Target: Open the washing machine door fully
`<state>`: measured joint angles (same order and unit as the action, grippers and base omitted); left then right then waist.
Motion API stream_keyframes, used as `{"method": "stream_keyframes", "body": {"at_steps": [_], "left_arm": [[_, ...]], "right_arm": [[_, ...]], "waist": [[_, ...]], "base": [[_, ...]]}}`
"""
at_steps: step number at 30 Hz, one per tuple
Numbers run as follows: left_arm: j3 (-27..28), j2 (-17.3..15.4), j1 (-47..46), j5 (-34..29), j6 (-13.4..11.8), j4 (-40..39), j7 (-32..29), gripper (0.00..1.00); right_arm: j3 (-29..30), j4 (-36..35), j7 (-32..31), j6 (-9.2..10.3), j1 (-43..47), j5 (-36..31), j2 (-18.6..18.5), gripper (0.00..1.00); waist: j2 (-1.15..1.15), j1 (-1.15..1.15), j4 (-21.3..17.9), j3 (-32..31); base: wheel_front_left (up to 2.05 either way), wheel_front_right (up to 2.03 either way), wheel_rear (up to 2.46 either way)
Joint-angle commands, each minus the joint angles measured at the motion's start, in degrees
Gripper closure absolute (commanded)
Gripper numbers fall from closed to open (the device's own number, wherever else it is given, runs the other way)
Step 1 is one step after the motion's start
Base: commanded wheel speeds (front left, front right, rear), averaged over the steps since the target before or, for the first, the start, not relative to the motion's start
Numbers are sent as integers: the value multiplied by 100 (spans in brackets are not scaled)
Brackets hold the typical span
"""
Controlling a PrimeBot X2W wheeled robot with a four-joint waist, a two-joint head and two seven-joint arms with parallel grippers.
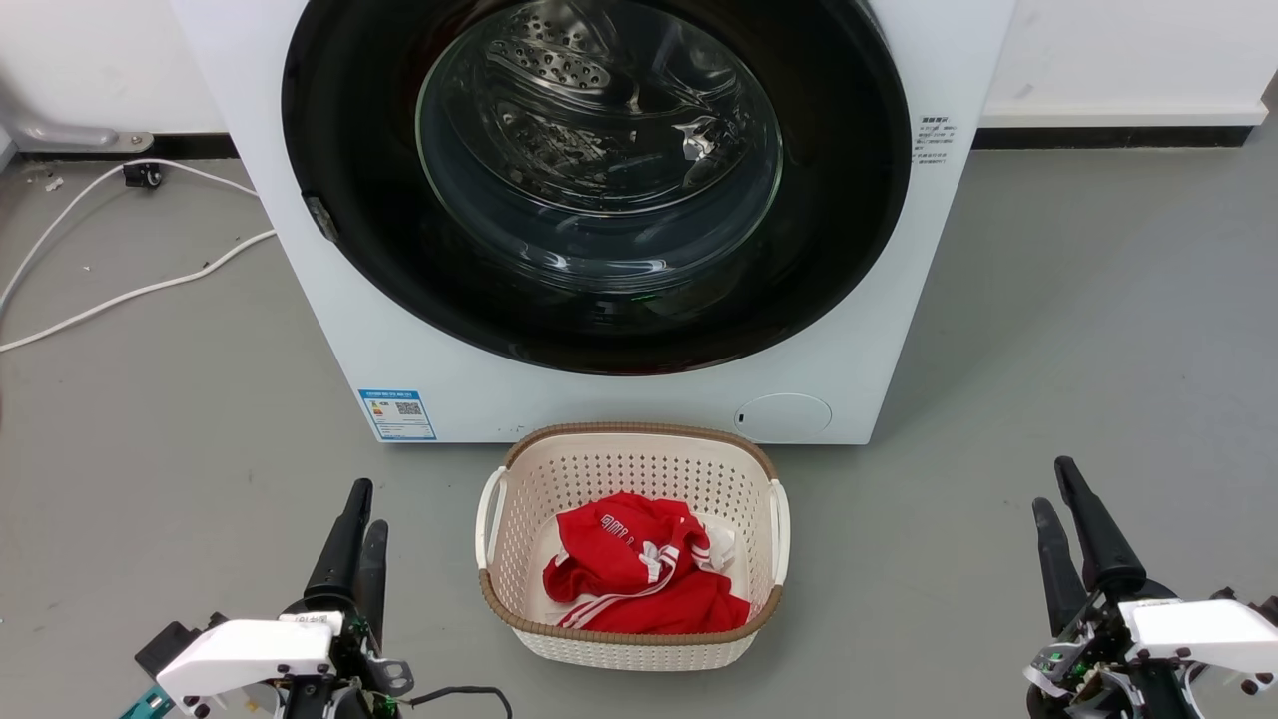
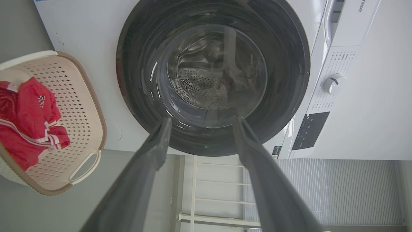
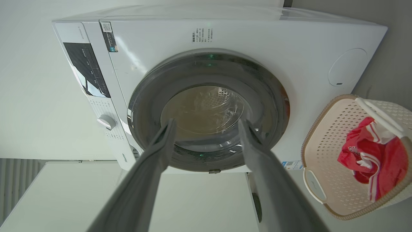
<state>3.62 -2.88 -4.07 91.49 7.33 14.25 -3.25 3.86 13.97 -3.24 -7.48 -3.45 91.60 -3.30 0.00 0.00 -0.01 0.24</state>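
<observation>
The washing machine (image 1: 300, 330) is a white box standing against the wall in the head view. Its door (image 1: 599, 170), a glossy black ring around a clear glass bowl, lies flat and closed against the front, with a small latch piece (image 1: 319, 218) on its left edge. My left gripper (image 1: 367, 509) is open low at the left, well short of the machine. My right gripper (image 1: 1052, 486) is open low at the right, equally far off. The left wrist view has the left gripper (image 2: 202, 120) pointing at the door (image 2: 212, 77). The right gripper (image 3: 206, 121) points at the door (image 3: 207, 109) too.
A cream perforated basket (image 1: 639, 429) holding a red garment (image 1: 639, 569) stands on the grey floor directly before the machine, between my arms. White cables (image 1: 130, 290) trail over the floor at the left. A blue label (image 1: 397, 413) and a round flap (image 1: 784, 414) sit low on the front.
</observation>
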Motion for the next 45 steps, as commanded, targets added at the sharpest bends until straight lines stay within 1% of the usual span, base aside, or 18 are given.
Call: {"method": "stream_keyframes", "body": {"at_steps": [1, 6, 11, 21, 32, 40, 45], "left_arm": [[-44, -23, -132, -77, 8, -136, 56, 0], [-88, -22, -146, -481, 8, -270, 184, 0], [-162, -21, -162, -1050, 9, -401, 306, 0], [-186, -19, -198, -2064, 11, -673, 528, 0], [-232, -16, -195, -3243, 13, -826, 750, 0], [-326, -14, -202, -4091, -89, -859, 895, 0], [-414, -13, -205, -4744, -142, -860, 981, 0]], "right_arm": [[-32, -140, 52, -1, -76, -85, -11, 0], [-24, -253, 182, -1, -53, -455, -7, 0], [-44, -465, 302, -1, -49, -981, -3, 0], [-207, -768, 528, -1, -1, -2343, 0, 0], [-292, -950, 750, -1, 38, -3637, 10, 0], [-347, -1000, 897, -2, 58, -4620, 15, 0], [-369, -1004, 980, -1, 94, -5246, 18, 0]], "waist": [[0, 0, 1, 1], [0, 0, 5, 5], [0, 0, 6, 12], [0, 0, 1, 32], [0, 0, 2, 57], [0, 0, 9, 66], [0, 0, 8, 50]], "base": [[0, 0, 0], [0, 0, 0], [0, 0, 0], [0, 0, 0], [0, 0, 0], [0, 0, 0], [0, 0, 0]]}}
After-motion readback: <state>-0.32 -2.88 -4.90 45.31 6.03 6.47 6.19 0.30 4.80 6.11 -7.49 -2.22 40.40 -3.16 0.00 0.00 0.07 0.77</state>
